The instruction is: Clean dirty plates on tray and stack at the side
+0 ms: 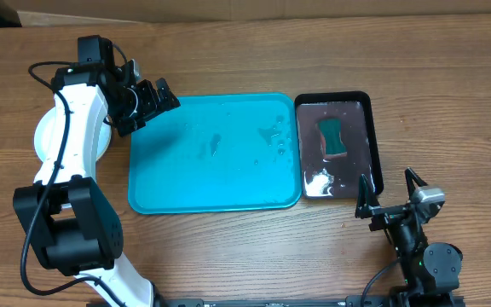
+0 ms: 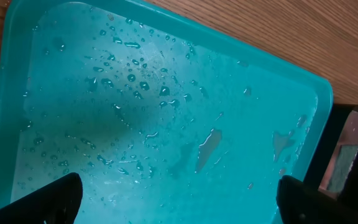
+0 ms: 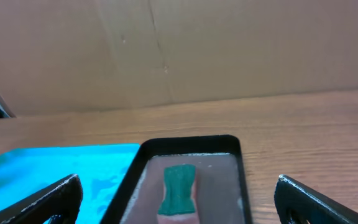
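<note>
Though wet, 2 trays [image 1: 214, 183], 1 sponge [image 1: 333, 138]

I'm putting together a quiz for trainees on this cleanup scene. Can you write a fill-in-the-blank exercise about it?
1. The sponge lying in the black tray is ____ in colour.
2. The turquoise tray is wet and holds ____ plates.
3. The white plate sits beside that tray, under the ____ arm.
4. The left gripper and the right gripper are both ____.

Missing words: green; no; left; open.
</note>
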Tool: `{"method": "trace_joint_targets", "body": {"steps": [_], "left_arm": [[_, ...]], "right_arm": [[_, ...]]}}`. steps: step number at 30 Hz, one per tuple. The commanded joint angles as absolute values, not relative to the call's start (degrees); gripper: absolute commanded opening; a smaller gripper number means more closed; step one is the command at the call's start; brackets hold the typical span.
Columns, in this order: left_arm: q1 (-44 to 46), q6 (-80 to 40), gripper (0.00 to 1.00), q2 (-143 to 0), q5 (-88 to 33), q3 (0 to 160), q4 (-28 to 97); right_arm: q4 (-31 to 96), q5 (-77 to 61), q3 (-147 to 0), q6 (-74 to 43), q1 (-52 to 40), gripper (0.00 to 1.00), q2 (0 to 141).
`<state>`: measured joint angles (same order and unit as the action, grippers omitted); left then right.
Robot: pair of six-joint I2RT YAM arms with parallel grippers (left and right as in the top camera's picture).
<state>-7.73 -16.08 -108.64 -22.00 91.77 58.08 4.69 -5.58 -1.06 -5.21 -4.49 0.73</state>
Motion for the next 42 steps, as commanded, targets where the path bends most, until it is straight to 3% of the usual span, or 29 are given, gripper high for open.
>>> {"method": "trace_joint_targets", "body": {"steps": [1,42], "left_arm": [[-7.57,-14.98,1.00,-107.15,-21.85,92.95,58.06],[-7.22,-14.98,1.00,-103.13,-20.84,92.95,58.08]], "right_arm": [[4.29,-5.67,-0.45,2.66,-4.10,1.00,0.16],[4.36,-5.63,-0.45,5.41,-4.10,1.00,0.16]]}}
